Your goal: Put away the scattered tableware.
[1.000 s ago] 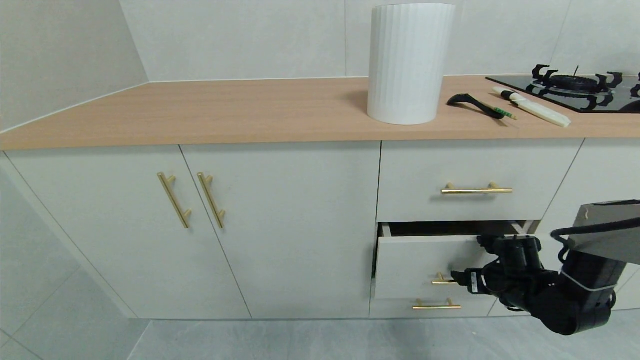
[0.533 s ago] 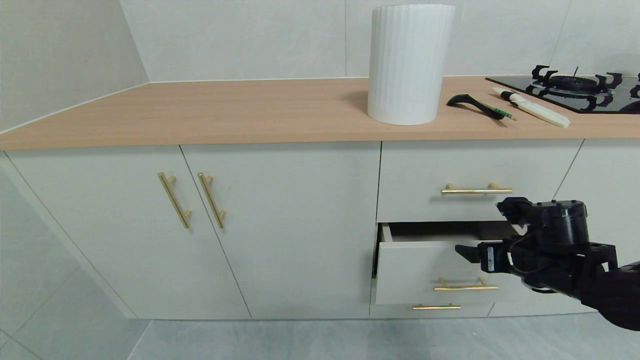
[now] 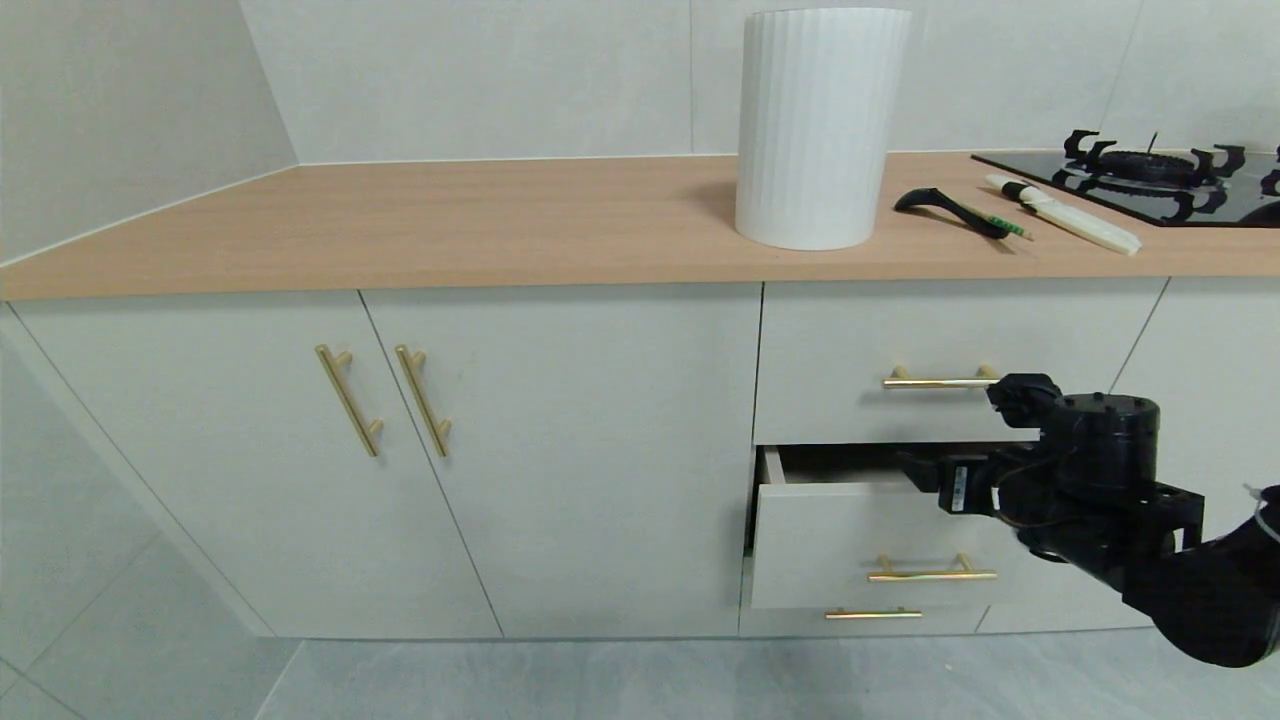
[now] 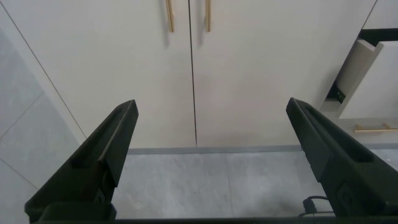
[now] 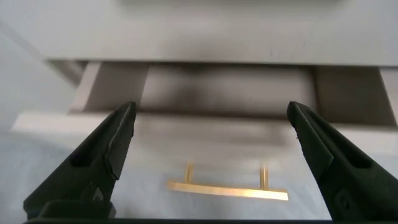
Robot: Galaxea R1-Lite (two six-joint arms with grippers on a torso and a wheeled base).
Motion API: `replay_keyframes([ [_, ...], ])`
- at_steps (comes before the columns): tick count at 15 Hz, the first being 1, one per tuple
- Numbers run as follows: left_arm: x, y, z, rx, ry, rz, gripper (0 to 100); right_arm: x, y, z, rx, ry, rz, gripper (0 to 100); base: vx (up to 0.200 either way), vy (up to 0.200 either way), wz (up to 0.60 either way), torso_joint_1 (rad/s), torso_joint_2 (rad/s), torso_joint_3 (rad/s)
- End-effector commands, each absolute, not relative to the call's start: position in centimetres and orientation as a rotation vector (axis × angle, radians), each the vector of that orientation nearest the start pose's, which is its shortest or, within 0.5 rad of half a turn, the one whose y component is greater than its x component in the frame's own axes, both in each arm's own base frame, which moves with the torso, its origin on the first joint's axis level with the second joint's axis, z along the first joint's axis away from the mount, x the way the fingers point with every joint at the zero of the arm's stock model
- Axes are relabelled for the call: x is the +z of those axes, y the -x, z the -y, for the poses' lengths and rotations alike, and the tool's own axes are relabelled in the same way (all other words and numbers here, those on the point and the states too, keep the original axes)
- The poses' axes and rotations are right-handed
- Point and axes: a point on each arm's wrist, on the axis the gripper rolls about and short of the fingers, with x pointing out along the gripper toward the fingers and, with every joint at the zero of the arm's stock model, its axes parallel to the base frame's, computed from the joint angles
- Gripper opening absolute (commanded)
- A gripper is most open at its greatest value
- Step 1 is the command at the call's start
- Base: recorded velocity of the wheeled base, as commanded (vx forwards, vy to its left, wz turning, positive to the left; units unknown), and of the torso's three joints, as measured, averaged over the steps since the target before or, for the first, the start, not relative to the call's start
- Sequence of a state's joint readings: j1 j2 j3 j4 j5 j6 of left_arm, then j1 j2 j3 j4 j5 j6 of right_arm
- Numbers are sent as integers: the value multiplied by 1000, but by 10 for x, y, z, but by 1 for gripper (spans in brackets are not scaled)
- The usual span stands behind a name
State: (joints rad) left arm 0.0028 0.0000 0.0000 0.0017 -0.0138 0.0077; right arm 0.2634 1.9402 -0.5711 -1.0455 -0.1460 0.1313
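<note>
Right pincer (image 3: 955,428) has risen from drawer handle (image 3: 930,573).

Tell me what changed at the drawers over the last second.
The right gripper came off the handle of the middle drawer and rose, open, above its top edge. The drawer slid out slightly farther. The white canister and tableware on the counter stayed put.

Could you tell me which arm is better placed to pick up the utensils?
Right: the right gripper hovers open by the drawer, below the utensils; the left gripper faces the cupboard doors.
</note>
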Motion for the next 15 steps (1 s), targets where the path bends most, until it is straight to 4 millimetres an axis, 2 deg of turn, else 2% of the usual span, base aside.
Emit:
replay_keyframes([
  [1, 75, 23, 0, -11, -8, -3, 100, 63, -314, -80, 84, -50, -376, 100, 0, 0, 0, 0, 0, 0],
  [3, 75, 23, 0, -11, -8, -3, 100, 53, -318, -81, 77, -46, -388, 100, 0, 0, 0, 0, 0, 0],
  [7, 75, 23, 0, -11, -8, -3, 100, 50, -318, -80, 73, -44, -400, 100, 0, 0, 0, 0, 0, 0],
  [11, 75, 23, 0, -11, -8, -3, 100, 51, -315, -80, 73, -38, -420, 100, 0, 0, 0, 0, 0, 0],
  [15, 75, 23, 0, -11, -8, -3, 100, 61, -305, -77, 78, -32, -457, 100, 0, 0, 0, 0, 0, 0],
])
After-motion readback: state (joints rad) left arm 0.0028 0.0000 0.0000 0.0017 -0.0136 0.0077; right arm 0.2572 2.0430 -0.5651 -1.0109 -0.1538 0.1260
